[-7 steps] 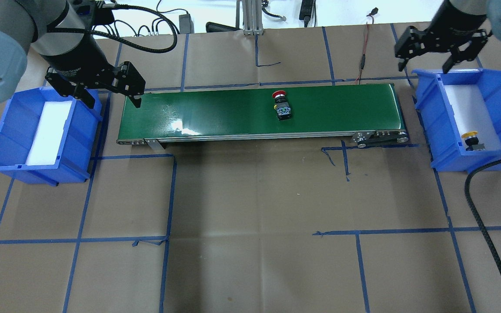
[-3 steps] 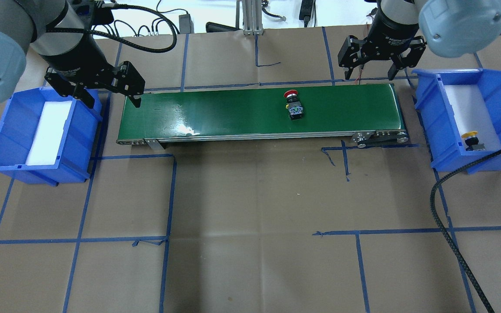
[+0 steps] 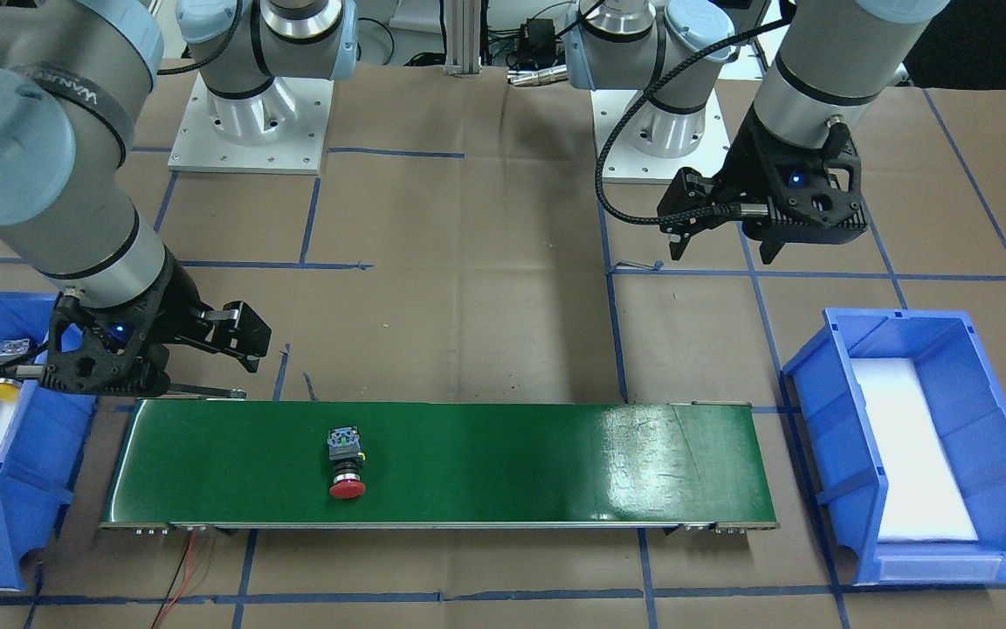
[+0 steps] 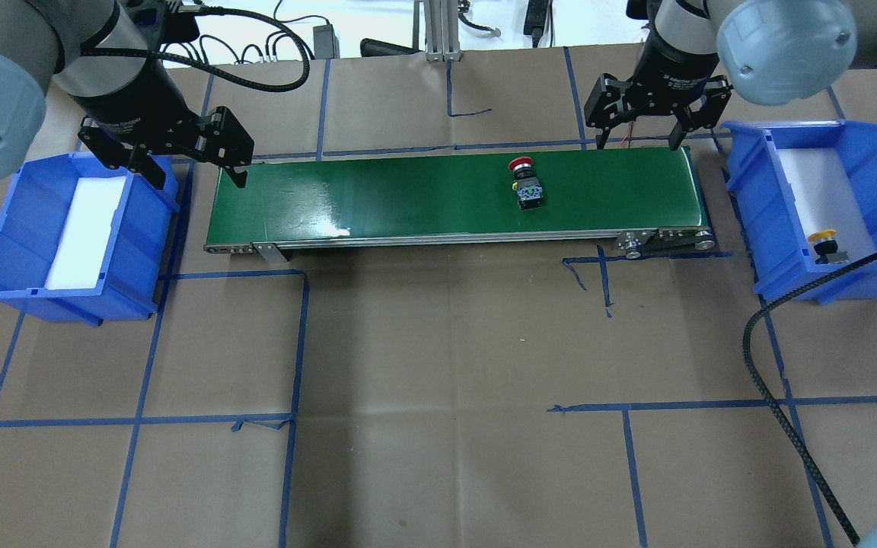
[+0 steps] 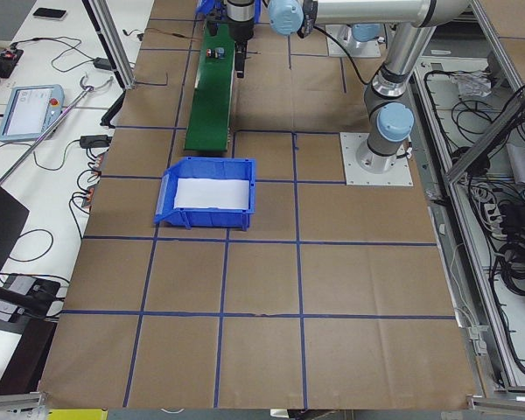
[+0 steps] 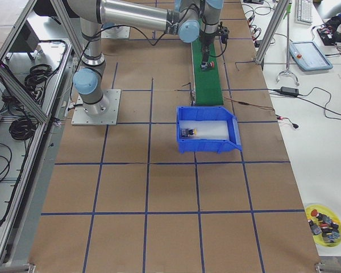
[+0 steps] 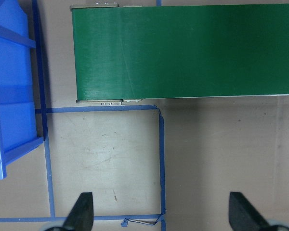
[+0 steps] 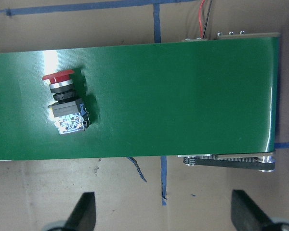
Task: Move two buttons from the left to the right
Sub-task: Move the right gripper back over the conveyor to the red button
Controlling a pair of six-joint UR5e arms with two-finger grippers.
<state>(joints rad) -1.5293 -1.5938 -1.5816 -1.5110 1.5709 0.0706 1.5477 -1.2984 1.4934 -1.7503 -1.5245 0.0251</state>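
Our right gripper (image 4: 639, 138), fingers apart, hangs at 2 o'clock of the red button (image 4: 527, 185) on the belt (image 4: 393, 198); left gripper (image 4: 199, 180) is apart too. The yellow button (image 4: 824, 245) sits in the bin (image 4: 789, 286). If we grab late, red may fall off.

Around red button (image 4: 527, 185), belt (image 4: 408, 194) lying open: bare green on every side, open from above. Right end effector (image 4: 636, 143) hovering over belt's far edge near right end, fingers spread wide. Wall of right bin (image 4: 747, 198) standing just past belt end. Black cable (image 4: 777, 304) crossing bin's near corner, perhaps clear of rim; height hard to judge. Yellow button (image 4: 824, 243) occupying that corner; rest of white liner (image 4: 819, 183) lying free. Brown bench (image 4: 438, 380) in front giving wide passage.
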